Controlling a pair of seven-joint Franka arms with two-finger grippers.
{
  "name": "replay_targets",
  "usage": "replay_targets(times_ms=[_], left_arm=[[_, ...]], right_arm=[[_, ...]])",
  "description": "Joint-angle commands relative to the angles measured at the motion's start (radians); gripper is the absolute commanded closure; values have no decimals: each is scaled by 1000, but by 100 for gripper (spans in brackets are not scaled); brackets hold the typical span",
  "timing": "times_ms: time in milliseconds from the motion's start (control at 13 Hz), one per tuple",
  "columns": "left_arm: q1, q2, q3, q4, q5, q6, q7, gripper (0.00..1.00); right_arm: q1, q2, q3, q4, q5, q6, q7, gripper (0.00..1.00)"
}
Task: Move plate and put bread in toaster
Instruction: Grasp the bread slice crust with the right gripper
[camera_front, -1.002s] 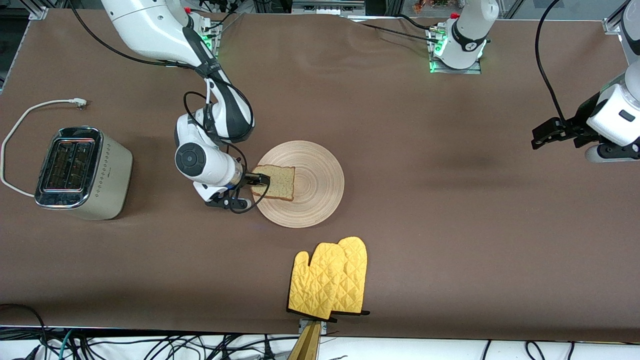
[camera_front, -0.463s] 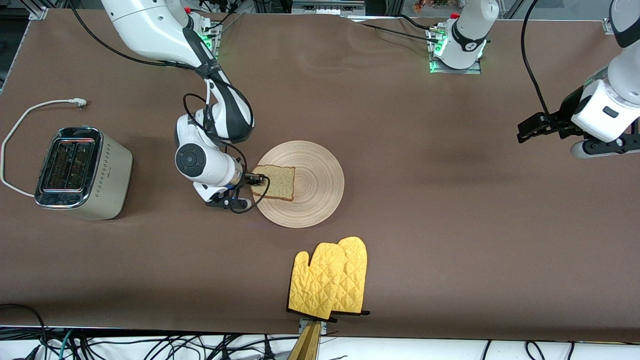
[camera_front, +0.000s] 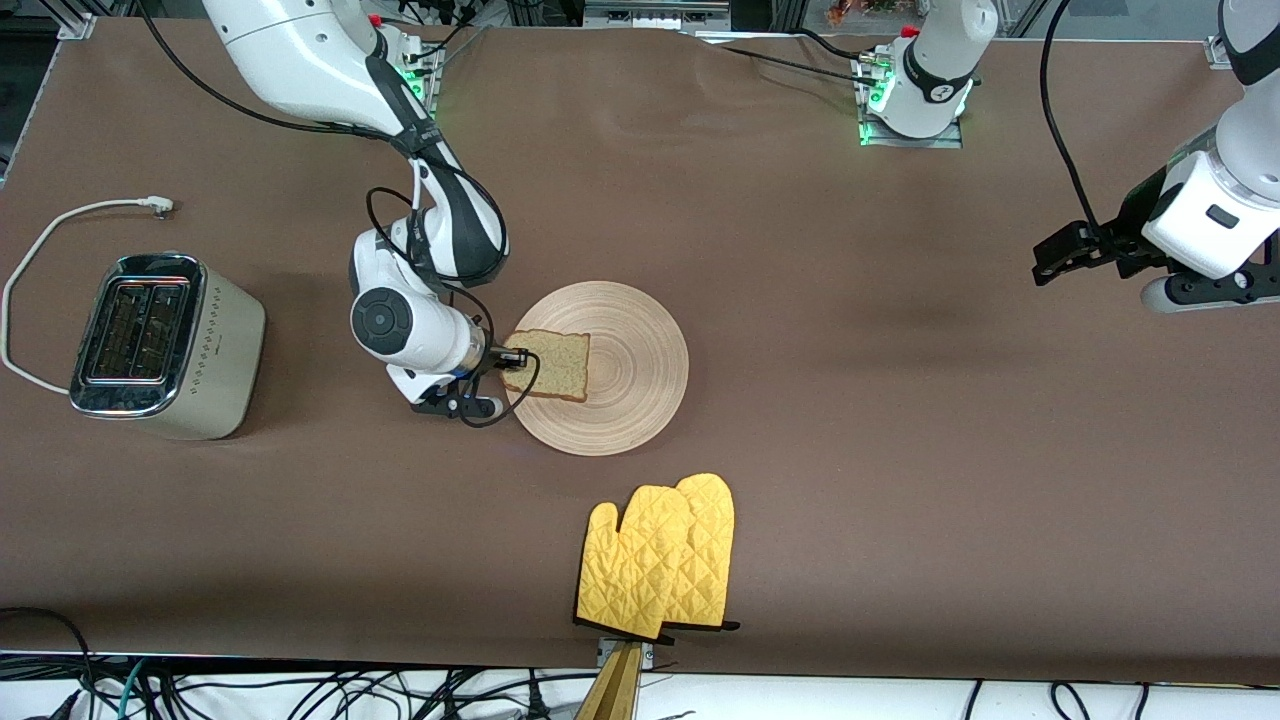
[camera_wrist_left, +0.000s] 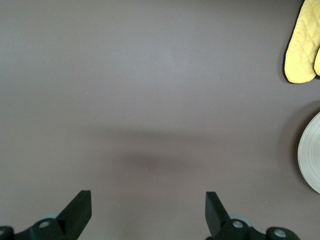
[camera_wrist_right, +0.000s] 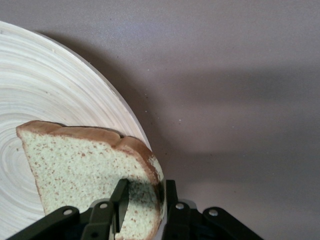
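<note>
The bread (camera_front: 548, 365) lies on the pale wooden plate (camera_front: 630, 400) near the table's middle, on the plate's side toward the right arm's end. My right gripper (camera_front: 515, 357) reaches in low from that side, and its fingers are closing around the slice's crust edge. In the right wrist view the bread (camera_wrist_right: 85, 165) sits between the two fingers of the right gripper (camera_wrist_right: 145, 200), over the plate (camera_wrist_right: 50, 100). The toaster (camera_front: 165, 345) stands at the right arm's end, slots up. My left gripper (camera_front: 1050, 262) hangs open over bare table at the left arm's end; the left gripper (camera_wrist_left: 147, 210) holds nothing.
Yellow oven mitts (camera_front: 660, 560) lie nearer to the front camera than the plate, at the table's front edge; the mitts (camera_wrist_left: 302, 45) and the plate's rim (camera_wrist_left: 312, 160) show in the left wrist view. The toaster's white cord (camera_front: 60, 230) loops on the table beside it.
My right gripper's fingers have closed in on the bread's edge. The left arm has shifted a little toward the table's middle, its gripper still open.
</note>
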Motion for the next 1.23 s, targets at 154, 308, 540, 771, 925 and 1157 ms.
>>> replay_targets(times_ms=[154,308,540,771,925,1157], left_arm=[[4,-5,-15,19,-12,5,5,0],[3,-8,-15,19,-9,-2,5,0],[1,-6,-15,20,-9,-4,5,0],[1,-6,-14,19,-9,-4,5,0],[1,-6,-14,19,-9,-4,5,0],[1,-6,-11,20,-9,-6,6,0]], right_arm=[[15,-12,-7,-11,-1,-5,-17,100],[15,-13,-7,-8,1,-7,-12,100],[15,-24,-8,6,-1,-20,-20,100],[9,-42,-37,98,-13,-169,-21,100],[9,-65,-69,149,-18,-256,-20,100],[9,-143,-112,164,-95,-339,-20,100]])
